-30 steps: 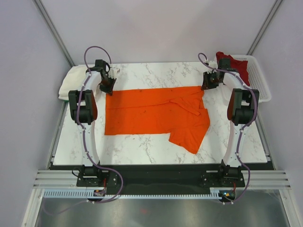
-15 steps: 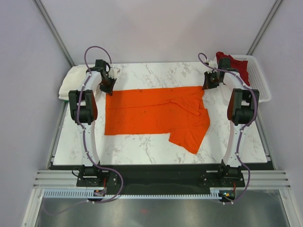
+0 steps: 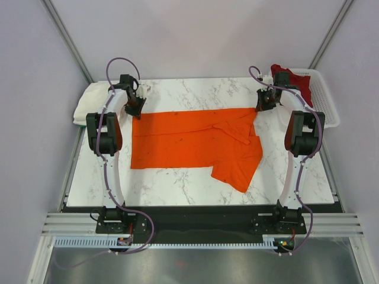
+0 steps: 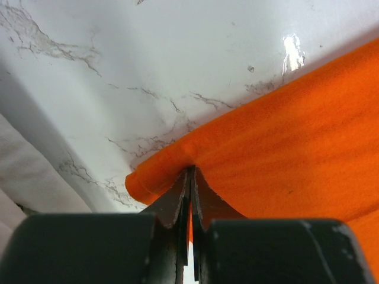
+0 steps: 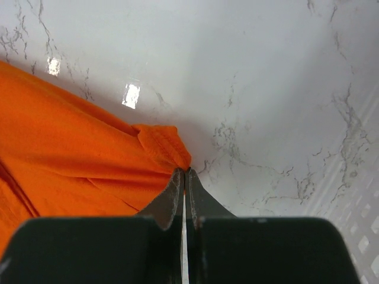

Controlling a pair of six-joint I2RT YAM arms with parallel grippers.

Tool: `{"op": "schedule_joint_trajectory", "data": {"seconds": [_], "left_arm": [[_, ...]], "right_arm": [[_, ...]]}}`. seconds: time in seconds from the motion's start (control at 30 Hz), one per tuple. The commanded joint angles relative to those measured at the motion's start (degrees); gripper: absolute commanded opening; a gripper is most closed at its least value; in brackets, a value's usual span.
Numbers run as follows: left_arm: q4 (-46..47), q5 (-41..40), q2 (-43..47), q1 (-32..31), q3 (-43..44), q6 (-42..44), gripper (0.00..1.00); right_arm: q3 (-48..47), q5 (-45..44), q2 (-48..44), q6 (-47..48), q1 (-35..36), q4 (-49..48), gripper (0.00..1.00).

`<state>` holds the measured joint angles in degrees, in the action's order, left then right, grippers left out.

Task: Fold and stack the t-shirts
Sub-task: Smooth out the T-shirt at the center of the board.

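Left wrist: soft, rumpled orange t-shirt (image 4: pixel 284 154)

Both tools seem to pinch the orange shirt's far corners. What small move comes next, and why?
Probably let go of both corners. The left tool and right tool are each shut on a far corner of the orange t-shirt, which lies spread out, so opening them could leave that edge on the table.

- Spread t-shirt (image 3: pixel 189 139): bright orange, plain.
- Basket t-shirt (image 3: pixel 293 80): dark red.
- Left-edge t-shirt (image 3: pixel 83 107): cream-white.
- Table top (image 3: pixel 195 90): white marble, grey veining.
- Mesh basket (image 3: pixel 328 100): white.
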<state>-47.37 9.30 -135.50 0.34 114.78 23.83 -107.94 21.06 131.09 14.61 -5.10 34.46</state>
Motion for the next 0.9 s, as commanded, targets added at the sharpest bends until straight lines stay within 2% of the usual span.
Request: {"op": "schedule_joint_trajectory", "data": {"seconds": [0.0,0.2,0.27,0.3,0.33,0.4,0.53,0.63,0.77,0.87], "left_arm": [[0.97,-3.06,-0.64,0.36,-1.75,2.62,0.05],[0.97,-3.23,-0.47,0.28,-1.67,2.80,0.05],[0.97,-2.80,0.41,0.37,-1.58,2.71,0.05],[0.97,-2.45,1.11,0.36,-1.58,2.79,0.05],[0.97,-1.84,1.81,0.28,-1.32,2.80,0.06],[0.97,-1.22,4.89,-1.38,-1.23,2.62,0.08],[1.49,-0.69,10.34,-3.15,-1.40,1.74,0.17],[2.02,-0.25,13.42,-4.12,-3.33,1.04,0.22],[2.02,1.68,14.83,-4.56,-6.93,-0.01,0.24],[2.02,3.79,15.27,-4.65,-10.53,-0.45,0.22]], "right_arm": [[-2.89,-4.61,-2.15,-0.46,-0.79,-1.58,0.00],[-2.98,-7.35,-2.59,-0.64,-0.79,-1.94,0.02],[-2.98,-6.04,-3.73,-0.20,-0.79,-1.85,0.12],[-2.89,-5.51,-4.52,0.06,-0.61,-1.94,0.20],[-2.80,-4.81,-6.26,1.11,-0.26,-1.94,0.32],[-2.36,-2.01,-8.29,2.26,0.18,-2.03,0.37],[0.09,3.89,-13.48,4.81,1.50,-1.50,0.39],[0.89,10.57,-13.67,7.43,2.72,2.61,0.40],[0.71,16.37,-10.77,11.56,5.01,9.90,0.38],[0.80,16.91,-8.57,12.72,9.14,12.55,0.37]]}}
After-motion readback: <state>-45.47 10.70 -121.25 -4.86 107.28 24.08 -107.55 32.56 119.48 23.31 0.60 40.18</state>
